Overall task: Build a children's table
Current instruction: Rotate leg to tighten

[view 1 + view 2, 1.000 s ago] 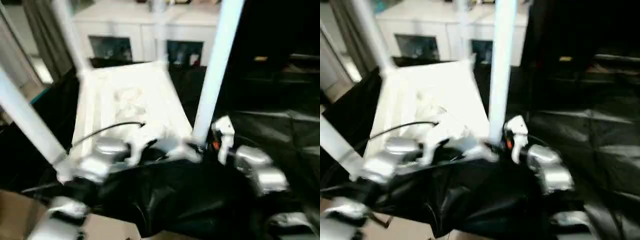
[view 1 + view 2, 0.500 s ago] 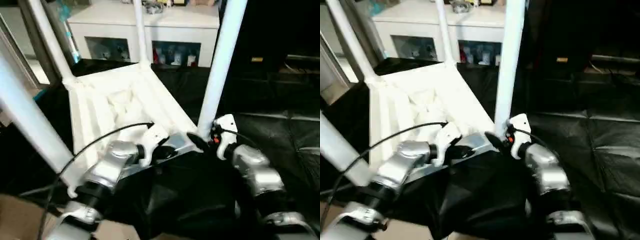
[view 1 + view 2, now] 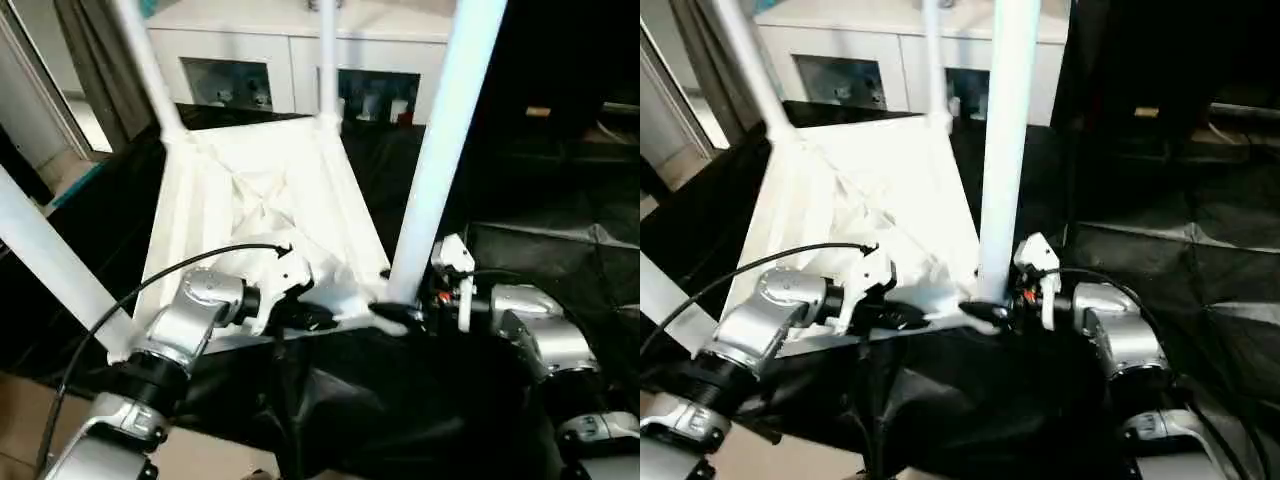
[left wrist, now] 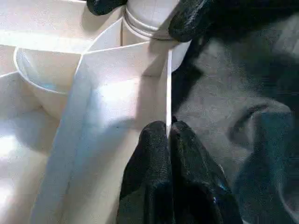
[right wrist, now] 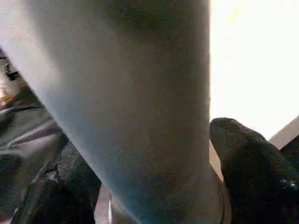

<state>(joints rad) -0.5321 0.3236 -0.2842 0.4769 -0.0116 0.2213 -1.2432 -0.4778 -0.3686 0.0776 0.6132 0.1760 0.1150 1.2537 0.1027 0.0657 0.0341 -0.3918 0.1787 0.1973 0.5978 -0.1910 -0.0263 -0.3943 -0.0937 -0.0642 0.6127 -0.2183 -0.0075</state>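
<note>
Upside down on black cloth [image 3: 400, 420]: the children's table [image 3: 260, 200], all white, ribbed underside up, four round tube legs rising from rounded corner sockets. Near right leg [image 3: 445, 140] tall, running out of the top of the head views; near left leg [image 3: 50, 260] slanting off toward the robot's left.

From the head views, left gripper [image 3: 305, 318] at the near edge of the top, right gripper [image 3: 400, 318] at the foot of the near right leg. From the left wrist view, more: left gripper's fingers [image 4: 154, 154] pressed together on the thin white rim wall, beside the corner socket, with the right gripper's black fingertips [image 4: 191, 21] on either side of the leg's base. From the right wrist view, fingers [image 5: 252, 172] spread wide, the leg standing between them; contact hard to tell.

Beyond the table, a white cabinet [image 3: 300, 50] with glass doors. Black cable [image 3: 170, 275] looping over the left forearm.
</note>
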